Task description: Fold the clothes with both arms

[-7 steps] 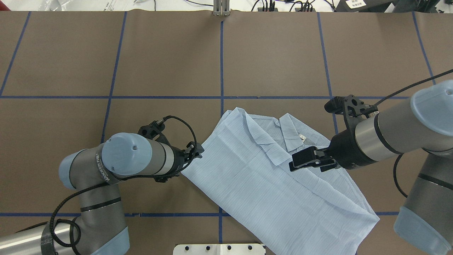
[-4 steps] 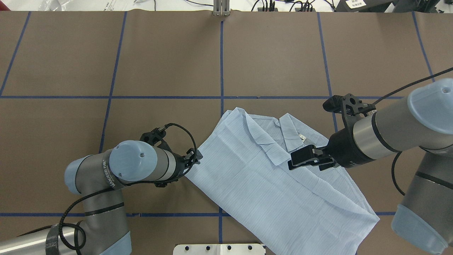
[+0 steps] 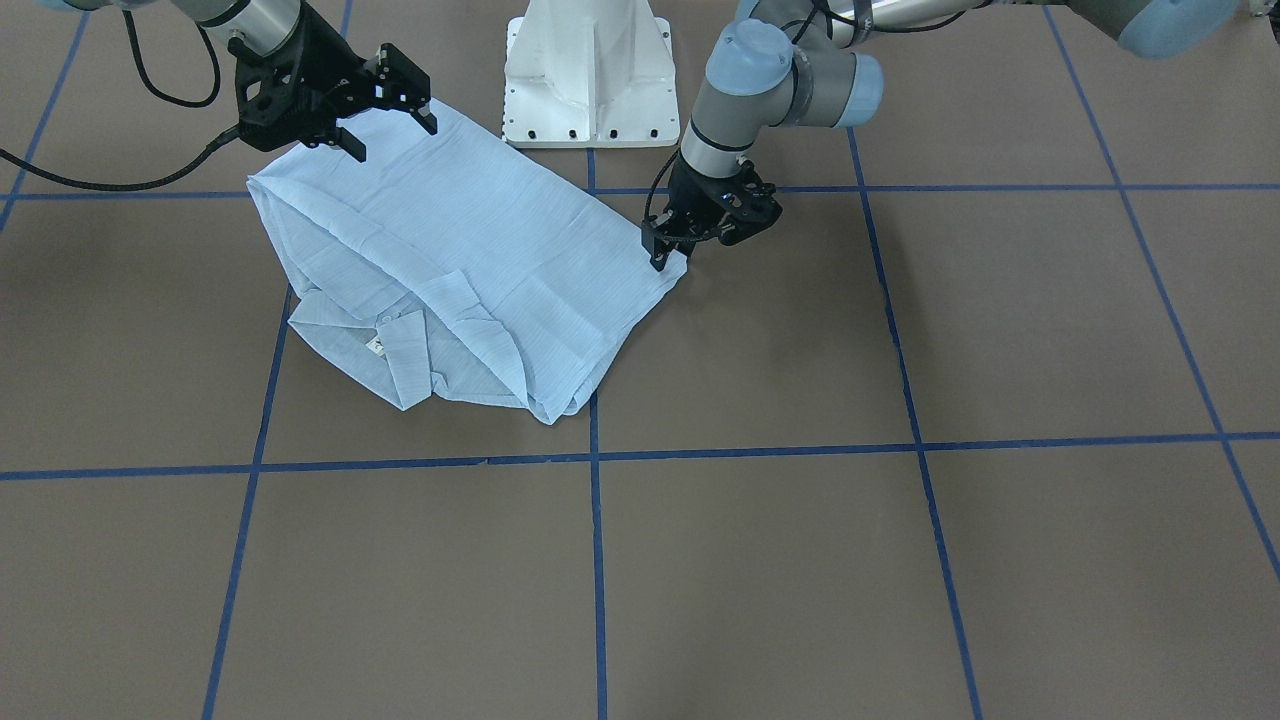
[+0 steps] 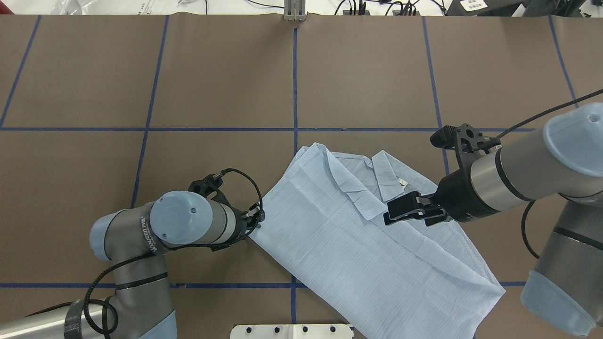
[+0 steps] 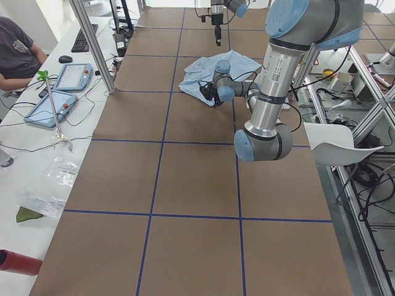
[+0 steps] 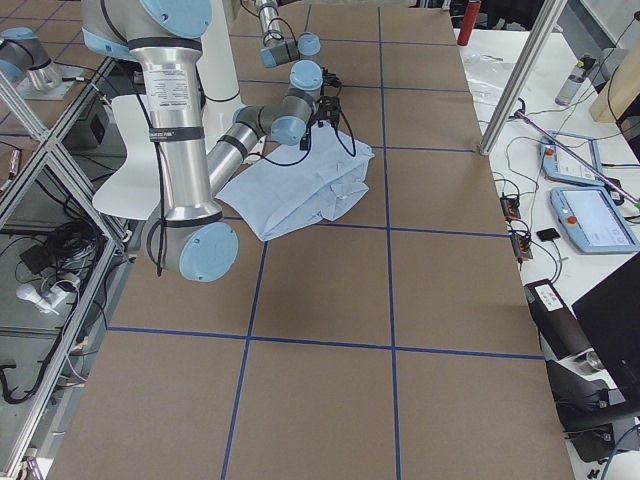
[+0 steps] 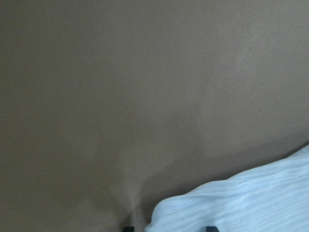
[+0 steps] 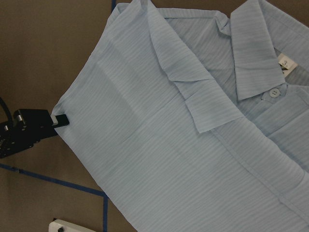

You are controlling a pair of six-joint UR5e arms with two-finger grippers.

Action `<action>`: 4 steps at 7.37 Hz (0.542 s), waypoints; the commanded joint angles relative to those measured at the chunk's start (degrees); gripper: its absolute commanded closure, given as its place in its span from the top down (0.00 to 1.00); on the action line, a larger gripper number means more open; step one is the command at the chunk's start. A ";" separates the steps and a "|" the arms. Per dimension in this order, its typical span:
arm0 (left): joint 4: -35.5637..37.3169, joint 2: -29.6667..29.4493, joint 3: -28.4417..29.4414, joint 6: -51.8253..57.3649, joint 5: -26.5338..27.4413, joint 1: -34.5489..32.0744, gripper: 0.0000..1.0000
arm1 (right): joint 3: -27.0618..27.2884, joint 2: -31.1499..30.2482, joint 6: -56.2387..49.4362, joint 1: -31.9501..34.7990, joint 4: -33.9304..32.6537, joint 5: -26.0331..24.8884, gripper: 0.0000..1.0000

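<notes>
Shirt (image 4: 348, 235) of thin light-blue, finely striped cloth lies flat and slantwise on the brown surface (image 4: 212, 84), close to the robot's edge and mostly right of the centre tape line (image 4: 295, 94). At its left corner the left hand (image 3: 672, 255) sits low by the surface. The wrist view shows its fingertips apart at the bottom edge, with the corner of the cloth between them. Further right, the collar (image 4: 384, 176) lies at the shirt's far end, with a small neck label (image 4: 403, 181) and a white button (image 8: 274, 92) beside it. Near the collar, the right hand (image 3: 395, 138) hangs over the cloth, fingers spread wide and holding nothing.
</notes>
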 commanded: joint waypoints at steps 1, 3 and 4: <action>-0.01 -0.06 -0.07 0.36 -0.17 0.04 0.00 | 0.09 0.01 0.00 0.12 0.00 0.22 1.00; 1.21 0.03 -2.09 0.97 -0.44 -0.39 0.00 | 0.00 0.01 0.09 0.12 0.00 0.22 1.00; 1.92 -0.06 -2.62 1.06 -0.44 -1.70 0.00 | 0.00 -0.07 0.00 0.12 0.00 0.22 1.00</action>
